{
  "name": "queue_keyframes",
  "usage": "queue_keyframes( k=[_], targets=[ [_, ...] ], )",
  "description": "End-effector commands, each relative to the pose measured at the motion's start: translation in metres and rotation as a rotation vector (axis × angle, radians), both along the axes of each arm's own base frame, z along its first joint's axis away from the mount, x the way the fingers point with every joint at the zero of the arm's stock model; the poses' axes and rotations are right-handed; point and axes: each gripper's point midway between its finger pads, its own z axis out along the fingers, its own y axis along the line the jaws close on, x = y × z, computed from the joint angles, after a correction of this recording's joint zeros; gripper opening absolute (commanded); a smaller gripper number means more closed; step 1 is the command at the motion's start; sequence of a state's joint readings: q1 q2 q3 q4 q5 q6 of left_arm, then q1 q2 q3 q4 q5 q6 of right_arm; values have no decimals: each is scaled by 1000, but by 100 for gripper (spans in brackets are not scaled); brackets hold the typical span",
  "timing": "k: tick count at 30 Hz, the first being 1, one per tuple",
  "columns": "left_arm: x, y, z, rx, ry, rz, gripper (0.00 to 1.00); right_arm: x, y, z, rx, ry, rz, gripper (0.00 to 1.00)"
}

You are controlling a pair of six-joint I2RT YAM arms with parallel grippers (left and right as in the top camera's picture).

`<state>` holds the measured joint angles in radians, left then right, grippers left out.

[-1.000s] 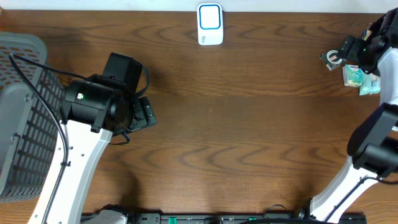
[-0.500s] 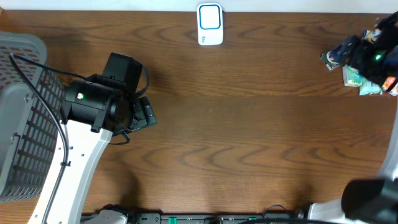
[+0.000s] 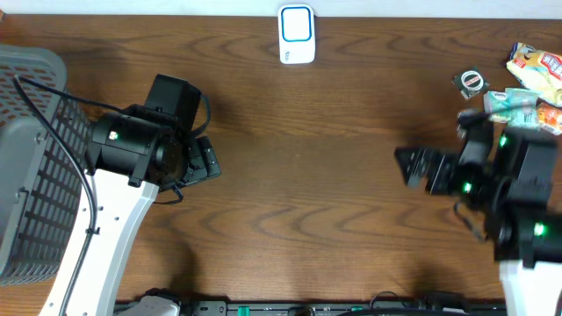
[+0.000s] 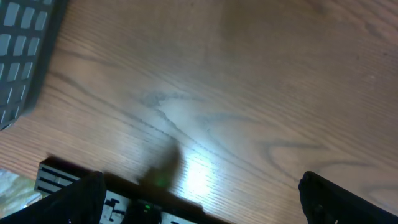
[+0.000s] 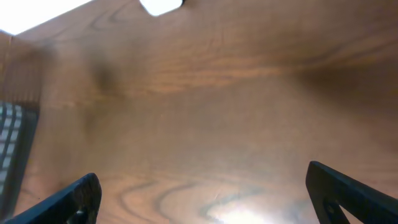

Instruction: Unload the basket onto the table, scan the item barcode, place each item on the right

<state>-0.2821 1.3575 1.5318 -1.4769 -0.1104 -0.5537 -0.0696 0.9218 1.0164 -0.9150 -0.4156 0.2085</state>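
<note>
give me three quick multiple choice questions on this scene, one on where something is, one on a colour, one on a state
1. Where on the table does the white and blue scanner sit?
A. at the near edge
B. at the far edge, near the middle
C. in the right-hand corner

2. What colour is the basket on the left?
A. grey
B. red
C. yellow

3. How is the right gripper?
A. shut tight with nothing in it
B. shut on the scanner
C. open with nothing in it

Answers:
1 B: the overhead view shows the scanner against the top edge, about midway across.
2 A: its rim and mesh walls are plain grey.
3 C: the right wrist view shows its fingers wide apart, with only bare wood between them.
</note>
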Motion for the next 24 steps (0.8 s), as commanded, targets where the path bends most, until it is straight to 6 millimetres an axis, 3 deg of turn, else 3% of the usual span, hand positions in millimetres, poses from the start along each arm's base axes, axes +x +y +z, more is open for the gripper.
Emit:
queue_keyframes(
  k=[1,4,8,12,24],
  targets=[
    [0,2,2,-1,-8,14,97,-16,5,-17,21,25,2,99],
    [0,2,2,-2,-9,14,98,-31,7,-34,30,74,6,99],
    [0,2,2,-2,-9,14,98,-65,17,-61,139,292,-41,99],
    [0,2,2,-2,-9,14,97,-93,17,-77,142,445,-69,99],
    [0,2,2,-1,-8,14,98,-98,16,-80,125,467,-69,99]
  ],
)
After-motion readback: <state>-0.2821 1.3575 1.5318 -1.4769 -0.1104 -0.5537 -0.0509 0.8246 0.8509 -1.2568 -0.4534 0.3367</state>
